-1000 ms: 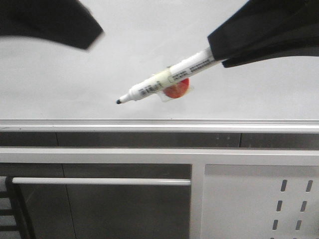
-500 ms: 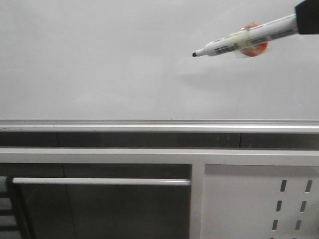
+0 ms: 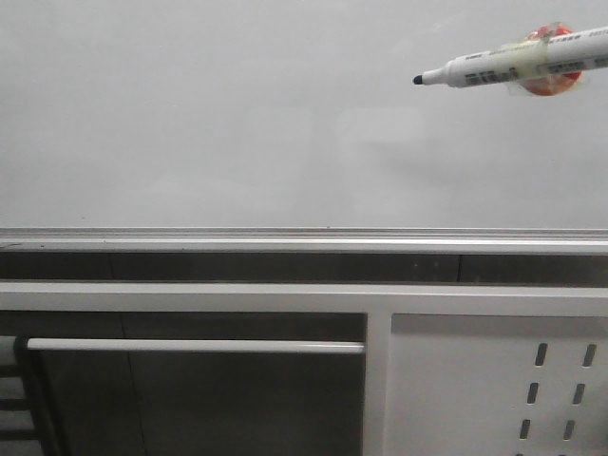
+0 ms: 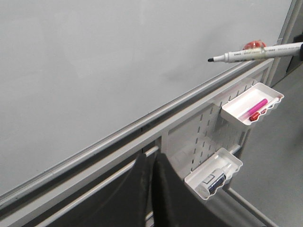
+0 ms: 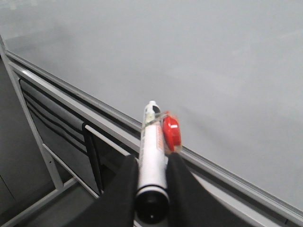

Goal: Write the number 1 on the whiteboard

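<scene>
We see the right gripper [image 5: 152, 182] with its jaws clamped on the marker [image 3: 518, 66], tip bare and hanging off the whiteboard [image 3: 237, 123], up near its right side. The board carries no stroke yet. Left gripper [image 4: 150, 182] is moving, jaws pressed together on nothing. Our worry: the marker lies nearly flat, so the tip may skid or miss, or the barrel twist between the fingers.
</scene>
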Controlling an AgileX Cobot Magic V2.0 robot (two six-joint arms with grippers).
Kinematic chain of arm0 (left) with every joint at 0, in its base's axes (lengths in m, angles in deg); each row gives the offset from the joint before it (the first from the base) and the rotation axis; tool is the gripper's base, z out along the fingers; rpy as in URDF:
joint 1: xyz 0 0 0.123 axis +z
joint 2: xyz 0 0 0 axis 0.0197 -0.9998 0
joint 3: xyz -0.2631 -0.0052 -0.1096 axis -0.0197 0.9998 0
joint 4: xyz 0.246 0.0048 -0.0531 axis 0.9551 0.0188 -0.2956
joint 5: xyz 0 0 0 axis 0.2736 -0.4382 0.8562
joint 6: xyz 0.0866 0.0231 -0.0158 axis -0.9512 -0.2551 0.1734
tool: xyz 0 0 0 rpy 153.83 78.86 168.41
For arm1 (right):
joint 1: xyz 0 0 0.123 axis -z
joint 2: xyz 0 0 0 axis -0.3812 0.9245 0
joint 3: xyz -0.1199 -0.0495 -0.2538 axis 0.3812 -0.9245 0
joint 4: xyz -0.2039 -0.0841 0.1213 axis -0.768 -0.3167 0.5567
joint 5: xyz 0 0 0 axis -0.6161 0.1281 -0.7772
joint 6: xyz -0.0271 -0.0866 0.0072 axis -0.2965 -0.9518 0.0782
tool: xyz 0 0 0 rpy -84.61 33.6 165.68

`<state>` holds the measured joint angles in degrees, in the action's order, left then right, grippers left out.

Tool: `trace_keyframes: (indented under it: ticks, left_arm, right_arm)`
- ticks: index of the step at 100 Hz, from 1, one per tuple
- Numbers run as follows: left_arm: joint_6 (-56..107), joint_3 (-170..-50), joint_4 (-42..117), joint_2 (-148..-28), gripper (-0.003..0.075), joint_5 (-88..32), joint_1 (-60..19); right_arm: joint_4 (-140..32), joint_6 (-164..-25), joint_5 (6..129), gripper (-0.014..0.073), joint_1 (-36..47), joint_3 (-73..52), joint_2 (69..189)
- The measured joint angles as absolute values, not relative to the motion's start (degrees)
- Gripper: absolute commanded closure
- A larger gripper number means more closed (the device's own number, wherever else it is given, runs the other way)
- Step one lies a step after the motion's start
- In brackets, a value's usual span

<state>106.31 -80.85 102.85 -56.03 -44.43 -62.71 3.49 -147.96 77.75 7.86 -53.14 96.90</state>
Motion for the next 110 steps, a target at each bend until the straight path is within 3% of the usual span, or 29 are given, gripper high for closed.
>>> trace_keyframes:
  ticks: [38, 83, 110]
  left_arm:
    - [108.8, -74.5, 105.6, -40.8, 0.0738, -44.4, -60.3]
    - [109.1, -69.1, 103.2, -30.7, 0.0738, -45.1, -41.6]
    - [109.1, -69.0, 92.7, -30.6, 0.0738, -45.0, -37.2]
  right_arm:
    - [3.6, -148.1, 77.7, 0.0644, 7.9, -54.6, 96.9]
    - [3.3, -148.1, 77.7, 0.0644, 7.9, -54.9, 96.9]
    - [3.3, -148.1, 77.6, 0.0644, 7.9, -55.0, 96.9]
